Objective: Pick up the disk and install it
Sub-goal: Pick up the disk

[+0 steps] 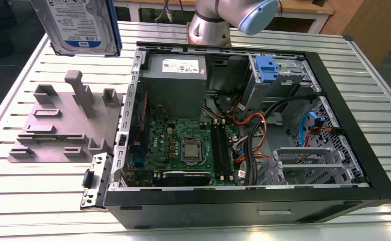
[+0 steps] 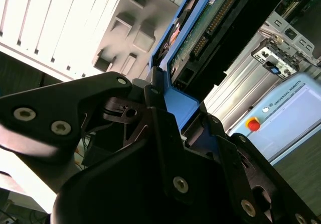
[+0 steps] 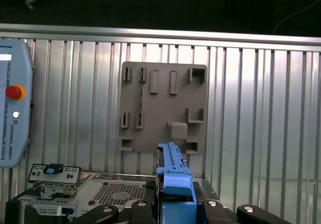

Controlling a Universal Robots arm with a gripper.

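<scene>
In the exterior view I see the disk [image 1: 81,25] hanging upright in the air, above the far corner of the slatted table [image 1: 34,211] on the exterior view's left. It is off the grey holder plate [image 1: 55,125] and well apart from the open computer case [image 1: 249,125]. Inside the case, a blue caddy clip [image 1: 266,68] sits in the drive cage beside the power supply [image 1: 175,65], and no drive has gone in there. In the second wrist view the gripper [image 2: 178,106] has its black fingers [image 2: 153,91] closed on the blue rail at the disk's end, with the green circuit-board face of the disk [image 2: 200,28] running away from the jaws. A teach pendant [image 2: 291,113] lies beyond. In the first wrist view the blue rail stands up between the fingers, and the grey holder plate [image 3: 163,108] lies flat on the table far below it. By my reading the pick-up is done and the grip looks firm, while the install is not yet begun.
</scene>
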